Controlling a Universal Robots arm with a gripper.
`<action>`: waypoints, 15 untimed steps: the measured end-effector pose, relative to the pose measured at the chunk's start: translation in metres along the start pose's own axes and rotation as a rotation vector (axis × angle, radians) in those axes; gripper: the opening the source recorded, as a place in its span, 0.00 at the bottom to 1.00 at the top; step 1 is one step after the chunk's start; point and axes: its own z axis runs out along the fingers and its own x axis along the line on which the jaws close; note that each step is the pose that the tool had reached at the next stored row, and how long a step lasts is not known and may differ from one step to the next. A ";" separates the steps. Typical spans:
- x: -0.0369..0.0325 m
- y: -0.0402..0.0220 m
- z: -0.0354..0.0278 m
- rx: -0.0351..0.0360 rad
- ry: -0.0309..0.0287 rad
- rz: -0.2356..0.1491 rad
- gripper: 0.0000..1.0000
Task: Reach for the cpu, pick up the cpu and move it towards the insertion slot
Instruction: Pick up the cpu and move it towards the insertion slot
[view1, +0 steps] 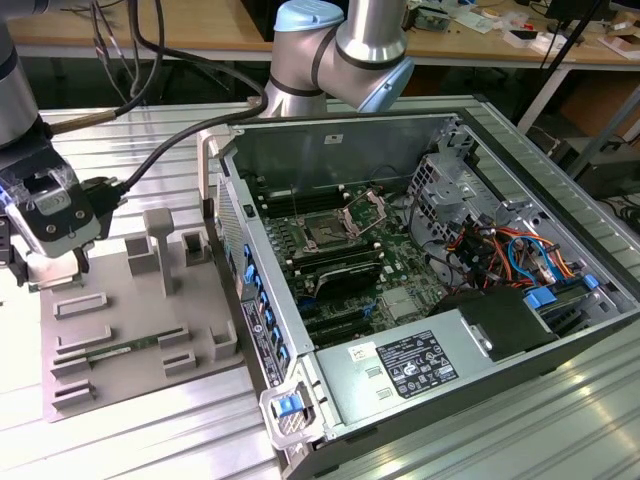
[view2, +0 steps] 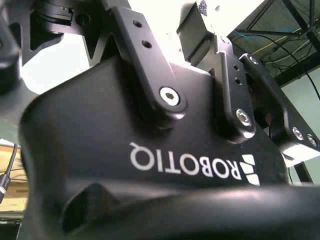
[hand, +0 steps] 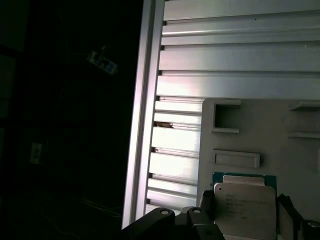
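Claw (hand: 245, 200) low over grey tray (view1: 115, 290) at exterior view's left, straddling cpu (hand: 244, 210); cannot tell whether clamped on it. Cpu flat, silvery top up, near tray edge beside slatted tabletop (hand: 225, 60). Insertion slot (view1: 325, 236) inside open computer case (view1: 450, 380), well apart from claw.

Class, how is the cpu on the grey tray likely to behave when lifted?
The cpu looks flat and rigid, so it probably won't flex. Its smooth metal top may be slippery. Lying flat on the tray, it shouldn't roll.
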 end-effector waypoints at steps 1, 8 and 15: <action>0.0000 0.0000 -0.0004 0.0000 0.0000 0.000 0.55; 0.0000 0.0002 -0.0048 -0.0001 0.0000 0.000 0.55; 0.0000 0.0005 -0.0095 -0.0003 0.0000 0.000 0.55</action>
